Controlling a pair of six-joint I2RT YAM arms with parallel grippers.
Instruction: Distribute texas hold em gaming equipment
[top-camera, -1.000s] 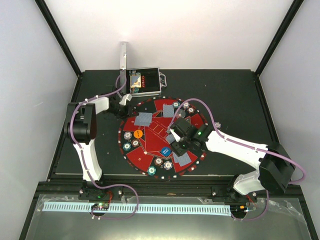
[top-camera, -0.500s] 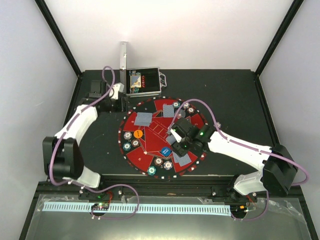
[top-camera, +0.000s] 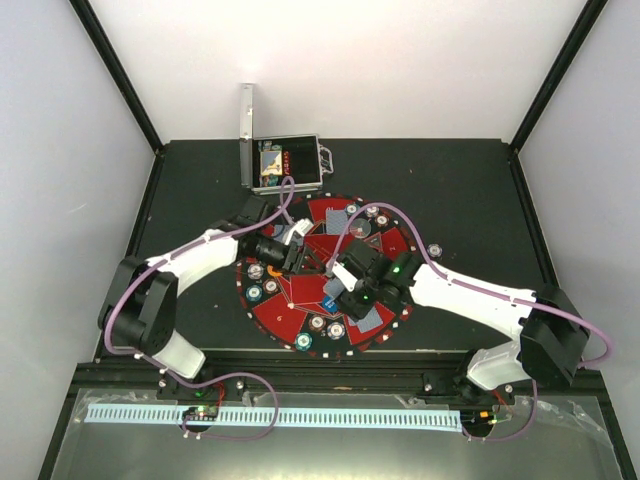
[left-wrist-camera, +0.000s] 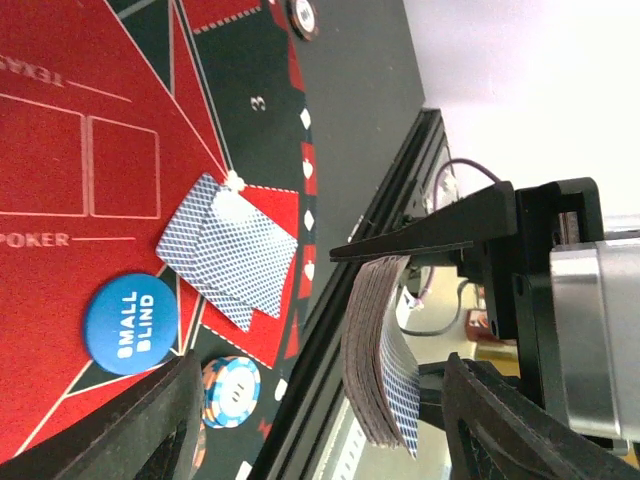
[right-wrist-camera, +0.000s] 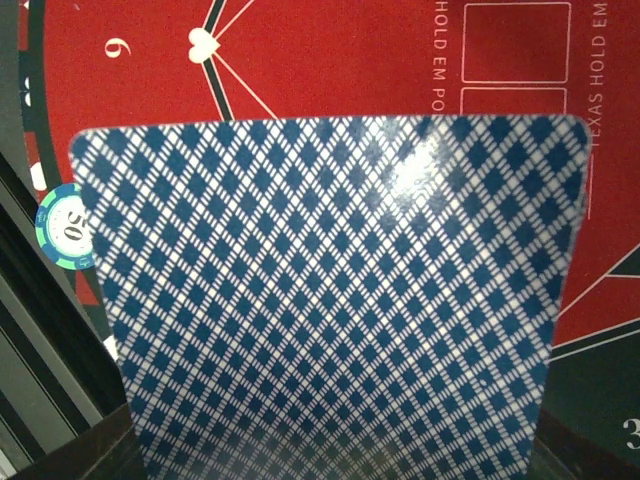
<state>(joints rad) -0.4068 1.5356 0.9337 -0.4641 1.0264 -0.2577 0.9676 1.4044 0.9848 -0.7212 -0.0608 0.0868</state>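
The round red-and-black mat (top-camera: 290, 305) lies mid-table (top-camera: 470, 190). The left gripper (top-camera: 296, 248) hangs over the mat's left half with jaws wide apart and bare, while the right gripper (top-camera: 345, 278), over its middle, clamps a bowed deck (left-wrist-camera: 380, 350) backed in blue-and-white diamonds. By the mat's near edge two matching cards (left-wrist-camera: 230, 250) lie overlapped, face down, with a blue "SMALL BLIND" disc (left-wrist-camera: 130, 322) just beside them and a striped chip (left-wrist-camera: 230, 390) near.
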